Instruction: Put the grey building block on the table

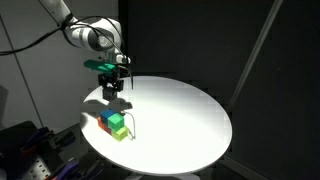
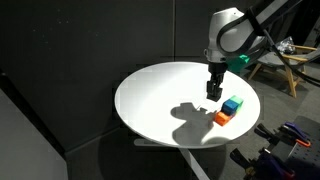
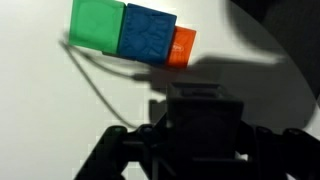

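Note:
My gripper (image 3: 205, 150) is shut on the grey building block (image 3: 205, 115), which shows as a dark square between the fingers in the wrist view. In both exterior views the gripper (image 1: 113, 90) (image 2: 214, 90) hangs well above the round white table (image 1: 180, 110) (image 2: 160, 95) (image 3: 50, 120), with the block at its tip. The block does not touch the tabletop. A pile of green (image 3: 97, 24), blue (image 3: 148, 36) and orange (image 3: 182, 46) blocks lies on the table, apart from the gripper.
The coloured blocks (image 1: 114, 123) (image 2: 227, 110) sit close to the table's edge. A thin dark shadow of a cable (image 3: 95, 85) runs across the tabletop beside them. Dark curtains surround the table, and a chair (image 2: 285, 65) stands behind it.

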`<state>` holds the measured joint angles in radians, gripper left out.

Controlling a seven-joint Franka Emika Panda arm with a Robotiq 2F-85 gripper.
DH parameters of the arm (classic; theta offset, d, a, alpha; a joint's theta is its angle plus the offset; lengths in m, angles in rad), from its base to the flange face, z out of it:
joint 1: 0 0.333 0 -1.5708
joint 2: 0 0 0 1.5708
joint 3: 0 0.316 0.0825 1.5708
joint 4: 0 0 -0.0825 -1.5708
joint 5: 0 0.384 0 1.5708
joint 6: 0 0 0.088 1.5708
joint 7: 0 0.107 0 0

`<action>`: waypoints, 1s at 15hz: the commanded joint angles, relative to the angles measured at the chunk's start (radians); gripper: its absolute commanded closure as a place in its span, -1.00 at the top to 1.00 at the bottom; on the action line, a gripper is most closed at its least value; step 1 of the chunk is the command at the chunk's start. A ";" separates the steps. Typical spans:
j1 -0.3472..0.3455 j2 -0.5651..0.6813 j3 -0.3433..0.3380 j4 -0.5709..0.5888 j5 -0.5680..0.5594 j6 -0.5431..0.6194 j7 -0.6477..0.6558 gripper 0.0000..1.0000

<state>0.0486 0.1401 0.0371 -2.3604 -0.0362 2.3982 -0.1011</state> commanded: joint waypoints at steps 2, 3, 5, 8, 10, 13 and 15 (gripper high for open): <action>-0.003 0.054 -0.008 0.044 -0.042 0.026 0.025 -0.52; -0.004 0.064 -0.011 0.049 -0.045 0.031 0.027 -0.52; -0.007 0.084 -0.015 0.061 -0.040 0.039 0.024 -0.52; -0.016 0.111 -0.017 0.079 -0.020 0.042 0.004 -0.52; -0.021 0.124 -0.017 0.088 -0.016 0.046 -0.001 -0.52; -0.025 0.144 -0.020 0.101 -0.020 0.054 0.004 -0.52; -0.027 0.155 -0.024 0.107 -0.025 0.064 0.009 -0.52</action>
<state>0.0300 0.2742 0.0169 -2.2817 -0.0520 2.4544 -0.0992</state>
